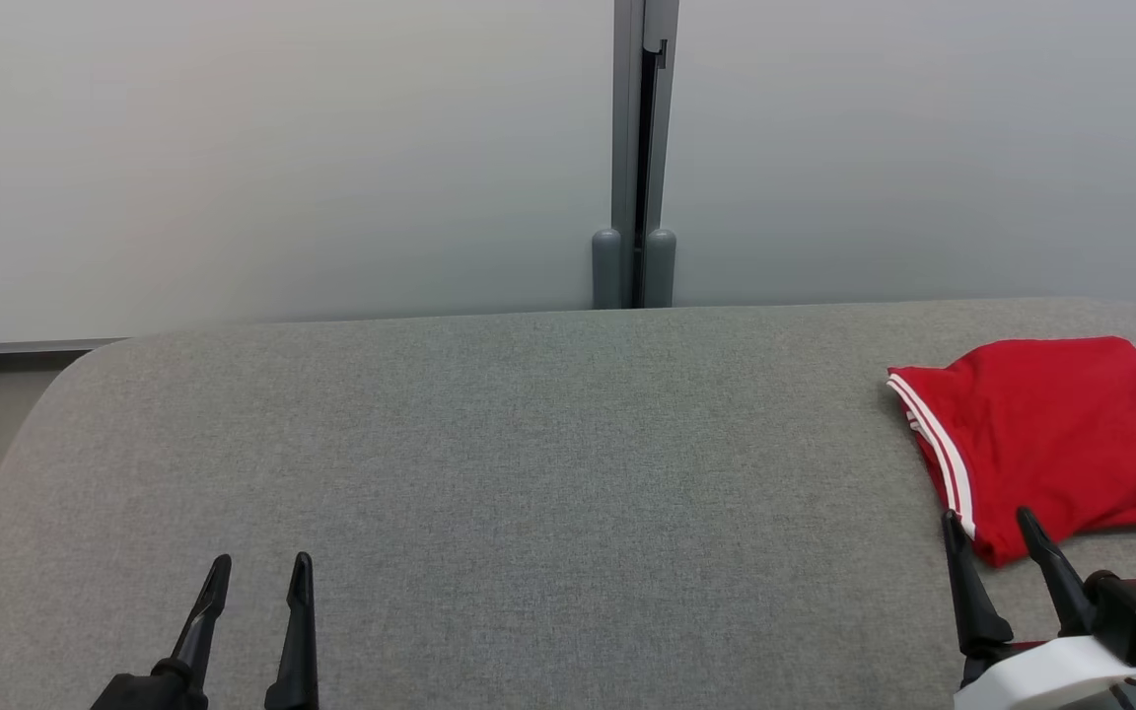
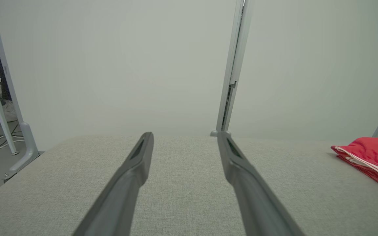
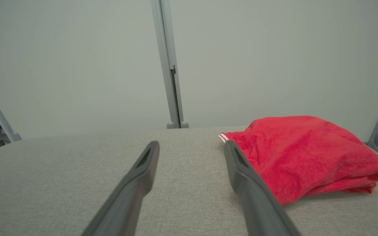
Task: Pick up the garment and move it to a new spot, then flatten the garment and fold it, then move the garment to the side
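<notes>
The garment (image 1: 1051,434) lies folded into a compact red bundle at the far right of the grey fabric-covered table (image 1: 529,444), close to the table's right edge and back corner; white stripes run along its left edge, and the top layer is smooth with a few soft creases; in the right wrist view the garment (image 3: 304,154) sits low and rounded, its folded layers showing at the near right corner; in the left wrist view it (image 2: 369,154) shows well off to the right. The right gripper (image 1: 987,518) is just beside the bundle's near left corner, its claw spread wide and holding nothing; whether a finger touches the cloth I cannot tell; its own view shows the right gripper (image 3: 191,146) with bare table between the fingers. The left gripper (image 1: 263,562) sits well apart at the near left, also wide and empty (image 2: 185,135); behind the table stand pale wall panels (image 1: 282,148) joined by a grey post (image 1: 635,148).
</notes>
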